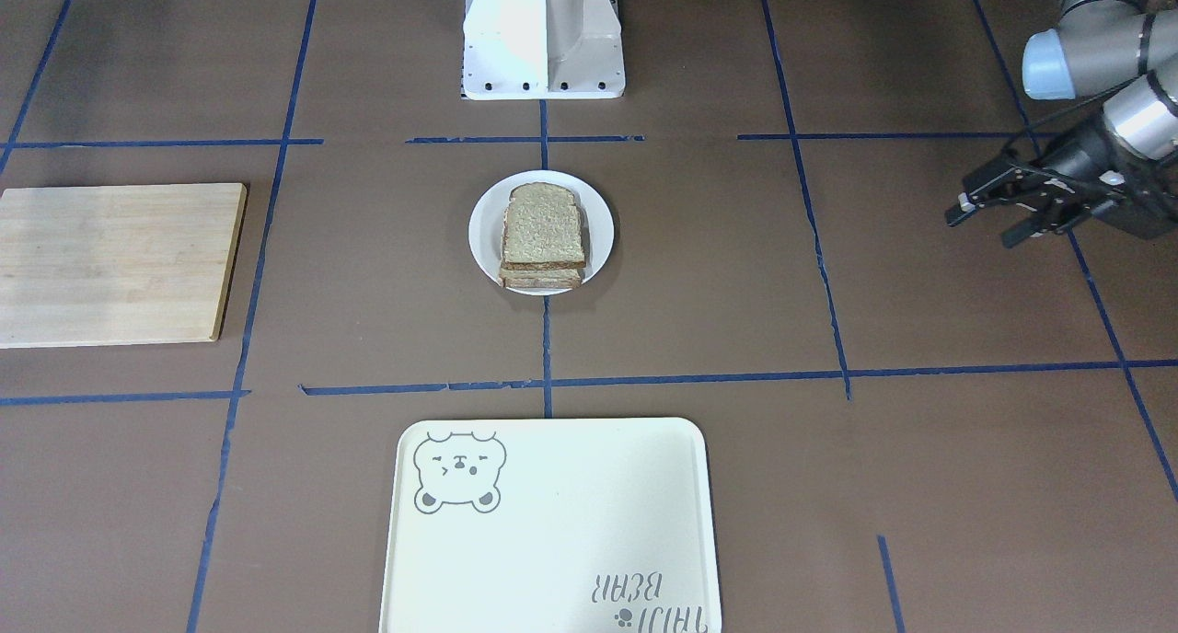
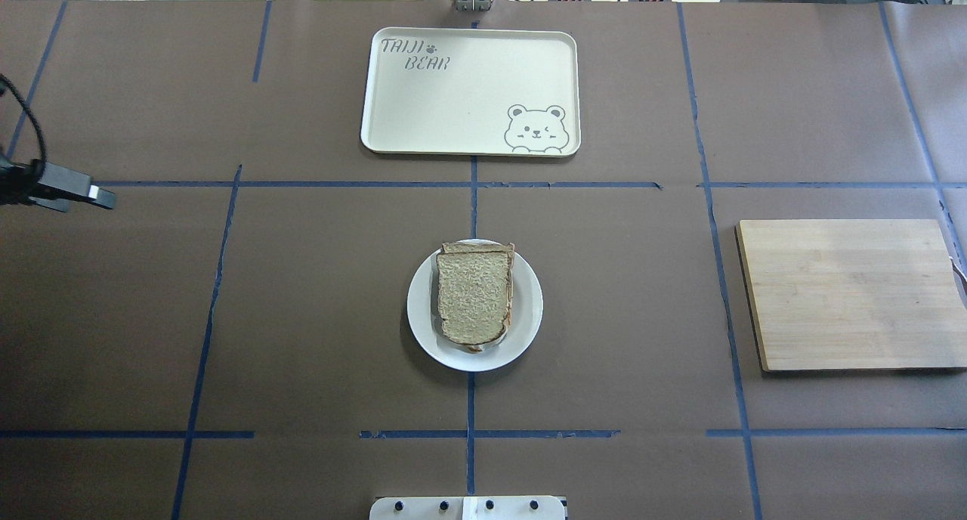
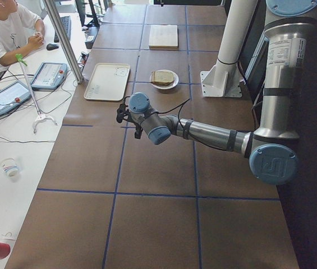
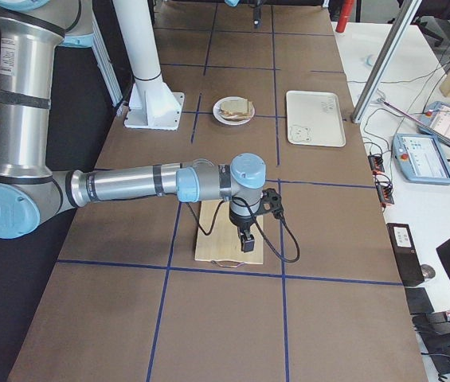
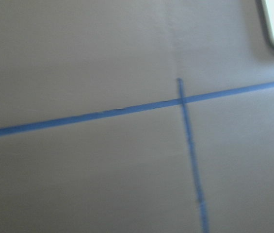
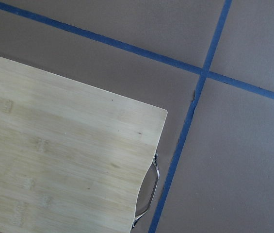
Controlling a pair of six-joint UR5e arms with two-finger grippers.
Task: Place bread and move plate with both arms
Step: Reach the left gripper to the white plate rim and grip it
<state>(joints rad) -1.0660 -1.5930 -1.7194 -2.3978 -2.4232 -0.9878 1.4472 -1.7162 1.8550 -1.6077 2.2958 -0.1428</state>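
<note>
The bread (image 1: pixel 543 224), a speckled wholemeal slice with a dark crust, lies on top of another slice on the small white plate (image 1: pixel 480 237) at the table's middle; both also show in the overhead view, the bread (image 2: pixel 474 293) on the plate (image 2: pixel 530 316). My left gripper (image 1: pixel 983 226) hovers far off at the table's left side, open and empty; it also shows at the overhead view's edge (image 2: pixel 83 201). My right gripper (image 4: pixel 244 241) shows only in the exterior right view, over the cutting board's end; it is open.
A cream tray with a bear drawing (image 2: pixel 468 89) lies at the far side, beyond the plate. A wooden cutting board (image 2: pixel 846 293) lies on the robot's right, and the right wrist view shows its corner (image 6: pixel 54 160). The white pedestal base (image 1: pixel 543 35) stands behind the plate.
</note>
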